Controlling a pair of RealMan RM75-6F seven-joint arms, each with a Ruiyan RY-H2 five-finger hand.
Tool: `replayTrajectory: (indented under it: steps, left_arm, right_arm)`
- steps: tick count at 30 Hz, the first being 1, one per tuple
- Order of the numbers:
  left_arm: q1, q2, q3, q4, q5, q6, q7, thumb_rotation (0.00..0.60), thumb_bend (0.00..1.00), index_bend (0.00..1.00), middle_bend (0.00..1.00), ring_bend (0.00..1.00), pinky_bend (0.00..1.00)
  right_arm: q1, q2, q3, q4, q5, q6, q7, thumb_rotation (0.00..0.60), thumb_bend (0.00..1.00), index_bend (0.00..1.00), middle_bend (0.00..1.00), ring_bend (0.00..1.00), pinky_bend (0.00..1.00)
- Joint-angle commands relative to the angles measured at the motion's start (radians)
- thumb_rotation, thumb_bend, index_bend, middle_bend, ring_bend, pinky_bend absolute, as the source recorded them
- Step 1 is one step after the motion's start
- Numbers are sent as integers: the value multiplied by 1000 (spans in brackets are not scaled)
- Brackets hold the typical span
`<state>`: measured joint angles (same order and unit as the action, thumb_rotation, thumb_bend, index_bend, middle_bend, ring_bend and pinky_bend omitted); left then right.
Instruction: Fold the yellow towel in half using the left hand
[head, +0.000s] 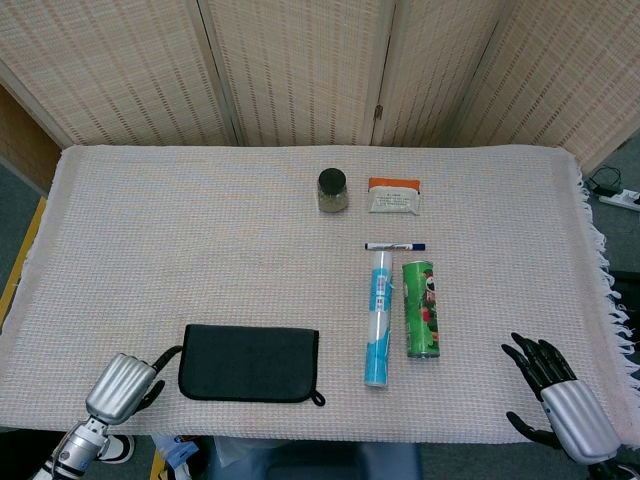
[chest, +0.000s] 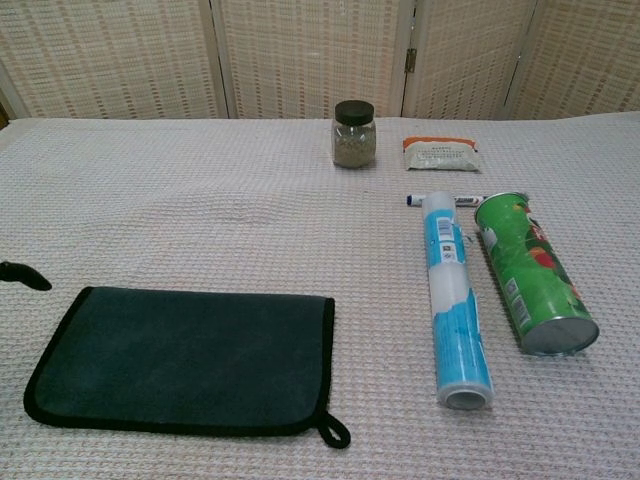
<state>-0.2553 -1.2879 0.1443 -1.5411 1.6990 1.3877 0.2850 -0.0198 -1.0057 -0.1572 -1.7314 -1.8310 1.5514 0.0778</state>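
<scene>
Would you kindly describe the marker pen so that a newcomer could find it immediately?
On the woven tablecloth, look right of centre for two tubes lying side by side, blue-white and green. The marker pen lies crosswise just beyond their far ends: thin, white, blue-capped, far slimmer than either tube.

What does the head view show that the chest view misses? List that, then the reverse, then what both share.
Head view only: the whole right robot hand, fingers spread and empty, most of the left robot hand just left of the dark folded towel, and the tablecloth fringe.

Chest view only: the near ends of the blue tube and green can, seen face-on.

Both: towel, tube, can, jar, packet, pen. The chest view catches only a dark fingertip of the left hand.
</scene>
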Motion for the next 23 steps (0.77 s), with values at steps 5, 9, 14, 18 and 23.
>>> replayTrajectory:
  steps: [5,9,14,18,23]
  left_arm:
    - [24,44,-98,38,-48,126,-247,600,459,235,458,440,413]
    - [49,53,-108,89,-89,140,-365,600,398,190,203,135,75]
    - [63,94,-89,75,-139,74,-365,600,333,119,101,29,0]
    - [67,88,-95,69,-128,82,-353,600,320,92,71,5,0]
    - [78,82,-95,81,-101,107,-358,600,319,89,65,3,0]
  right_arm:
    - [-8,-27,33,5,38,12,-58,600,310,0,0,0,0]
    - [-17,-60,74,10,90,25,-140,600,310,0,0,0,0]
    - [-13,-86,110,6,161,3,-211,600,310,0,0,0,0]
    - [-6,-92,113,1,155,-3,-224,600,310,0,0,0,0]
    - [4,-95,114,1,157,-20,-221,600,310,0,0,0,0]
